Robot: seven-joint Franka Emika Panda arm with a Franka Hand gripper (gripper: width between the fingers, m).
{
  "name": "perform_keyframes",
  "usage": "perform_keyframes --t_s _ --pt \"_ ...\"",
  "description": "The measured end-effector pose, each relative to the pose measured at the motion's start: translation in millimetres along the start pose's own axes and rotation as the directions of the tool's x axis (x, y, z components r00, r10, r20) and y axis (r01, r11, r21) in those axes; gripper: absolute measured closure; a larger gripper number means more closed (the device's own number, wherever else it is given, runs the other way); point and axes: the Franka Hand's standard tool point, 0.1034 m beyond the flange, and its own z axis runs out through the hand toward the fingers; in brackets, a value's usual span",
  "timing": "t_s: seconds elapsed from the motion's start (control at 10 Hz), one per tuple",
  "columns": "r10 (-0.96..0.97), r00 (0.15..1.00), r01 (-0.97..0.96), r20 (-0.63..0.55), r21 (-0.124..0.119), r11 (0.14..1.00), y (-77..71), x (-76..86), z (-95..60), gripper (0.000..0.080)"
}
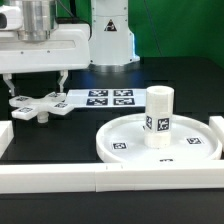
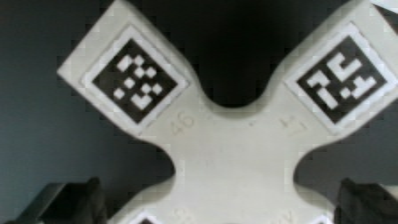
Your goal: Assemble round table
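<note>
Exterior view: the gripper [image 1: 35,88] hangs low over the cross-shaped piece [image 1: 38,104] at the exterior view's left. Its fingers are spread wide, one on each side, not clamping. The piece lies flat on the dark table [image 1: 55,132], just beside the marker board [image 1: 105,98]. The post [image 1: 158,117] stands upright on the round disc [image 1: 125,140] toward the exterior view's right. A border rail [image 1: 60,178] runs along the front.

Wrist view: the cross-shaped piece [image 2: 222,140] fills the frame, showing two tagged arms. The fingertips [image 2: 71,200] flank it with dark gaps between; the jaws are open.

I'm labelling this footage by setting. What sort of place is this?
Likely a robotics lab bench: a robot arm's base stands behind a black table fenced by white border rails, with a marker board and tagged white parts like the round disc.
</note>
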Motion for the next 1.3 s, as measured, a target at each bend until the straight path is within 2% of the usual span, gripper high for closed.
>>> perform_keyframes --t_s 0.5,1.3 --pt "0.016 1.000 -0.016 0.006 0.004 1.000 -5.3 3.2 4.0 0.0150" --pt "0.009 1.000 -0.009 0.019 0.003 1.000 -1.4 5.5 14.3 0.0150"
